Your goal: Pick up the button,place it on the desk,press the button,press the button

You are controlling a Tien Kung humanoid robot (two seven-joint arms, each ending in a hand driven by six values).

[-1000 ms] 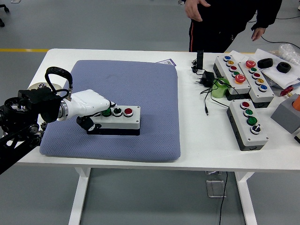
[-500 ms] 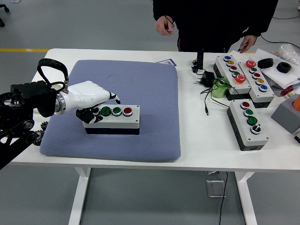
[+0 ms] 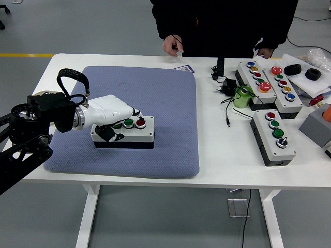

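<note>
Grey floor with a yellow line at the left surrounds a white table [image 3: 217, 160] that fills most of the head view. On the table's left half lies a blue-grey cushion [image 3: 155, 98], and on the cushion, near its middle, sits the button box [image 3: 137, 133], a white case on a dark base with its long side running left to right. Its top shows a green button [image 3: 128, 123] and, at 3 o'clock from that, a red button [image 3: 140, 123]; the box's left end is covered. The left hand [image 3: 111, 113], white at the end of a black arm that comes in from 9 o'clock, lies over that left end with its fingers stretched across the top, one fingertip reaching to the red button's upper edge and the thumb hanging down the front face; it rests on the box rather than closing round it, and whether it presses down cannot be told. The right hand is out of sight. At 3 o'clock from the cushion, well apart on bare table, are three more button boxes [image 3: 274, 135], a green cup [image 3: 243, 96], a black plug with a loose cable [image 3: 227, 88], and a grey block [image 3: 316, 126] at the right edge. A person in dark clothes [image 3: 222, 26] stands at 12 o'clock, one hand [image 3: 171, 45] hanging just above the far edge of the table.
</note>
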